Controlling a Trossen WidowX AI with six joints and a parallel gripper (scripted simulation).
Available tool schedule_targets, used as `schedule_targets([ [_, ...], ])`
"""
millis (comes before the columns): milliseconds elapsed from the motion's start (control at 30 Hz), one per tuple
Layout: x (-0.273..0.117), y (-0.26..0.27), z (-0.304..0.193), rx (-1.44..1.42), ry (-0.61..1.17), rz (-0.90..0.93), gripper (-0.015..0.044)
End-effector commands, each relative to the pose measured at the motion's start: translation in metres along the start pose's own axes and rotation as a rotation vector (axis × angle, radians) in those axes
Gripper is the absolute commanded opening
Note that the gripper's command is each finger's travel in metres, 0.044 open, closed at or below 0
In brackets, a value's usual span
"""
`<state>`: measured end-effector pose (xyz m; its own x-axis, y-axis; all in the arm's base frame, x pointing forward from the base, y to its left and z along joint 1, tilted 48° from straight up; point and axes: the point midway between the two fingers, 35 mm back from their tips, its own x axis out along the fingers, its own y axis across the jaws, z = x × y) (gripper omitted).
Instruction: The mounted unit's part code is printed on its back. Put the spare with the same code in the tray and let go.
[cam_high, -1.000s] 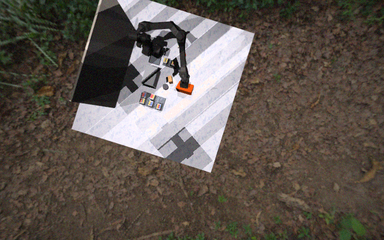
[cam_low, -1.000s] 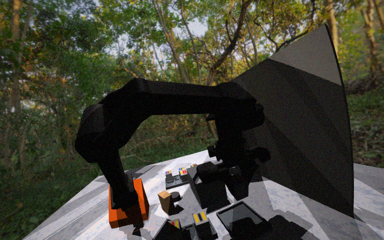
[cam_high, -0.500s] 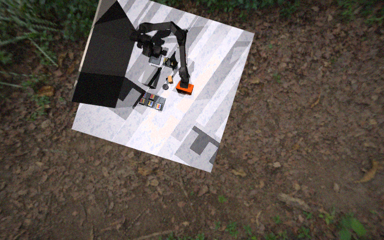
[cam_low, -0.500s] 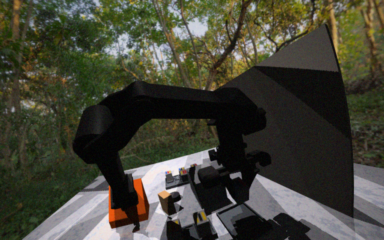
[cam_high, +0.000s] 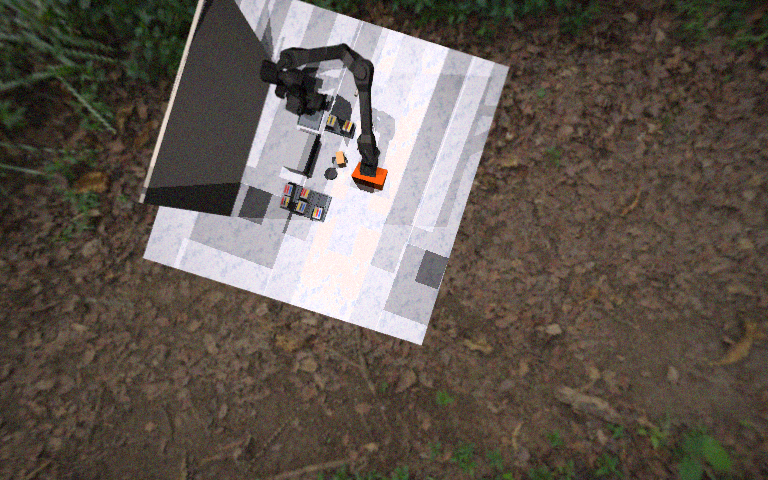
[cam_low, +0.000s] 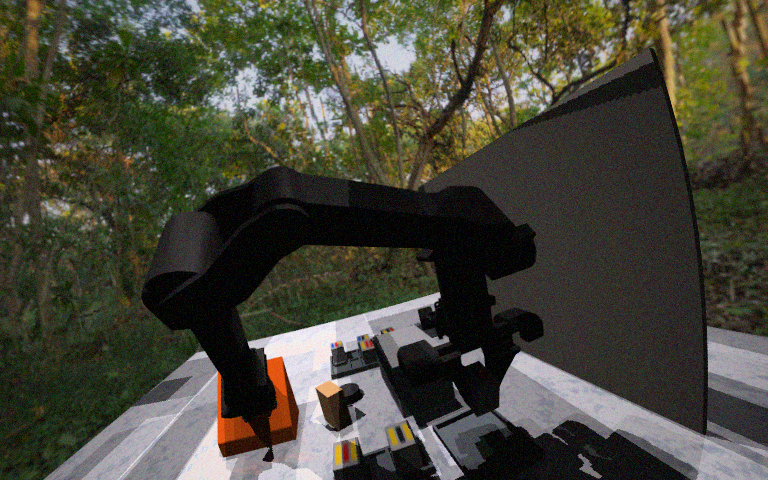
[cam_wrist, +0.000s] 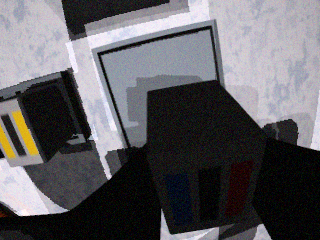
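Observation:
My gripper (cam_high: 310, 106) (cam_low: 481, 393) (cam_wrist: 190, 142) is shut on a dark block with blue, black and red stripes on its face, seen large in the wrist view. The block is off the table and covers the tray's near right part there; its height is hard to judge. The shallow grey tray (cam_high: 309, 122) (cam_low: 464, 428) (cam_wrist: 160, 57) holds nothing in its visible part except a shadow. A unit with yellow and black stripes (cam_high: 331, 120) (cam_low: 400, 434) (cam_wrist: 20, 132) stands in a rack beside the tray, next to a yellow-and-red one (cam_high: 347, 126) (cam_low: 346, 452). I cannot make out the mounted unit's code.
A dark box (cam_high: 312, 155) (cam_low: 406, 381) stands beyond the tray. A rack (cam_high: 321, 200) with several striped units lies farther off. A tan block (cam_high: 340, 158) (cam_low: 333, 404) and black disc (cam_high: 330, 173) (cam_low: 353, 391) stand nearby. A tall dark panel (cam_high: 209, 113) (cam_low: 600, 237) flanks the workspace.

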<state>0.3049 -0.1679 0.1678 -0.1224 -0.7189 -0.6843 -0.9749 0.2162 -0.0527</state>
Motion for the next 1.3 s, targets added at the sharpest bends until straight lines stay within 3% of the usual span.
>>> schedule_targets([
  [0, 0.004, 0.001, 0.0, -0.003, 0.005, 0.0, 0.0],
  [1267, 0.033, 0.003, -0.002, -0.003, 0.011, 0.0, 0.0],
])
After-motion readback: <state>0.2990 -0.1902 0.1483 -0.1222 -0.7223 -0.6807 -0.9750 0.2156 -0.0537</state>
